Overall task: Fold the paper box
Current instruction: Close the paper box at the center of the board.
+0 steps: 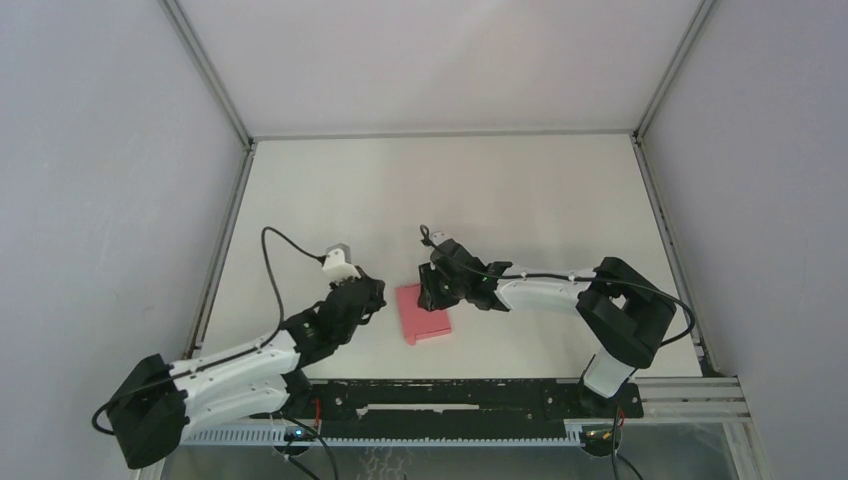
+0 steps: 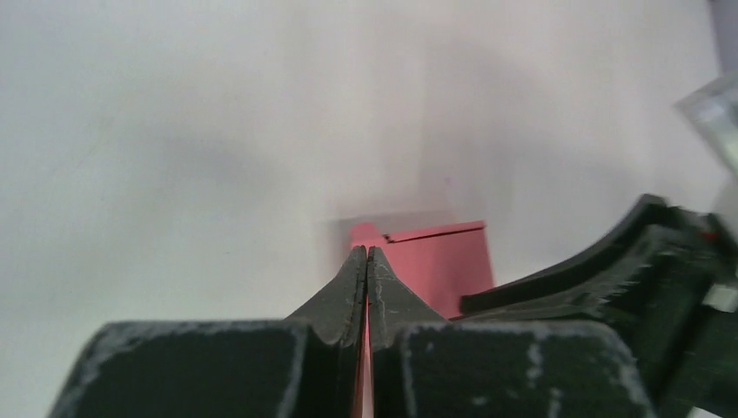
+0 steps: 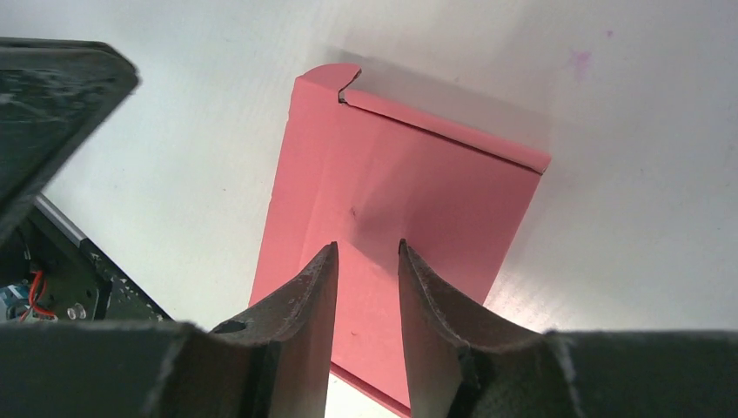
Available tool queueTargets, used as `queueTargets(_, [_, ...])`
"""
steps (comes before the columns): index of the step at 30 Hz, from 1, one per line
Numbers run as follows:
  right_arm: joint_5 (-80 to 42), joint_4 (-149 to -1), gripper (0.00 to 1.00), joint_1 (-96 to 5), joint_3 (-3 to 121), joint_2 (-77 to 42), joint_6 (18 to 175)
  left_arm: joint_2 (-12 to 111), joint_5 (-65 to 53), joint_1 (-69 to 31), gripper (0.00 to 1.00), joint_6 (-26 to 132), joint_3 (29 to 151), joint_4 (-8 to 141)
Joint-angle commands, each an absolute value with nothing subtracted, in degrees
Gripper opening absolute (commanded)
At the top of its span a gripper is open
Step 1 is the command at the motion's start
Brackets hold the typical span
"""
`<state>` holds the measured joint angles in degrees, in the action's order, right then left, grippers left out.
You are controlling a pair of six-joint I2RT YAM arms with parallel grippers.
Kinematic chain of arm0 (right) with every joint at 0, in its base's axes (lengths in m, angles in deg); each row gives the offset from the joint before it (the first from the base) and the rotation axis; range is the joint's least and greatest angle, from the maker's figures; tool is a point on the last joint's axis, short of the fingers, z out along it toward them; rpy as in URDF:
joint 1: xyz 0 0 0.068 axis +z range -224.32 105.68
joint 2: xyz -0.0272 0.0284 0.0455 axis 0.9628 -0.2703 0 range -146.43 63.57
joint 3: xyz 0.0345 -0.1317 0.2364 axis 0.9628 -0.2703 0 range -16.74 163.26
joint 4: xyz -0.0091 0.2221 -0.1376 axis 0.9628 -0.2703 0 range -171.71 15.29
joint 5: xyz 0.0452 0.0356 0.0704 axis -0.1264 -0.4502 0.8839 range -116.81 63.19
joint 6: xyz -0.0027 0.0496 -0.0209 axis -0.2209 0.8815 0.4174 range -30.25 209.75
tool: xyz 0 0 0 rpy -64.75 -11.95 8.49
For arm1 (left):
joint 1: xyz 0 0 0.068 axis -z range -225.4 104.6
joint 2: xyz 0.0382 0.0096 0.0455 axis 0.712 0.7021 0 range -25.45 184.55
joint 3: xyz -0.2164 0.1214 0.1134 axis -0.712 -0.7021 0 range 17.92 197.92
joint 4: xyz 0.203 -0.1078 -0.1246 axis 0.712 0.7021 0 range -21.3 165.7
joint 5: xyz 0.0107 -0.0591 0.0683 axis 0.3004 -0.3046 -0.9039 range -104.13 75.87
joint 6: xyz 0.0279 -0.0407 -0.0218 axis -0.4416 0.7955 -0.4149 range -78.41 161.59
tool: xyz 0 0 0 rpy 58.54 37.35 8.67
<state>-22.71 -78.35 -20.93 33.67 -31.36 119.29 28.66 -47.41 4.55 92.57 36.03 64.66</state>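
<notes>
Box (image 1: 425, 312) lies folded over on tabletop (image 1: 520, 190); far tab apparently still untucked. Left end effector (image 2: 366, 252) closed beside it; right end effector (image 3: 366, 247) part-open above it.

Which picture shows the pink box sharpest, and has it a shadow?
Right wrist view: the paper box is crisp, a soft grey shadow beyond its far edge. Left wrist view: hazier, half hidden by the left gripper. Top view: evenly lit, tiny.

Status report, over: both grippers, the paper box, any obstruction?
Left gripper shut, clear of the paper box edge. Right gripper open above it. Box flat on table. Nothing in the way.
</notes>
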Motion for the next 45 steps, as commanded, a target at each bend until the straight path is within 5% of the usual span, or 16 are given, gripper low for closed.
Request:
queueTargets(1, [-24.5, -81.3, 0.4, -19.6, 34.8, -33.7, 117.6, 23.2, -47.3, 4.3, 0.04, 91.3, 36.2, 68.3])
queueTargets(19, [-22.3, -82.1, 0.4, -21.1, 35.2, -33.4, 114.3, 45.8, -35.4, 8.7, 0.04, 88.2, 37.7, 45.4])
queueTargets(37, [-24.9, -89.7, 0.42, -22.0, 31.3, -14.7, 113.0, 57.2, -34.5, 8.2, 0.04, 88.5, 43.3, 48.5])
queueTargets(45, [-23.6, -78.2, 0.42, -16.3, 22.3, -10.0, 125.6, 57.7, -36.6, 7.6, 0.04, 90.8, 45.3, 51.3])
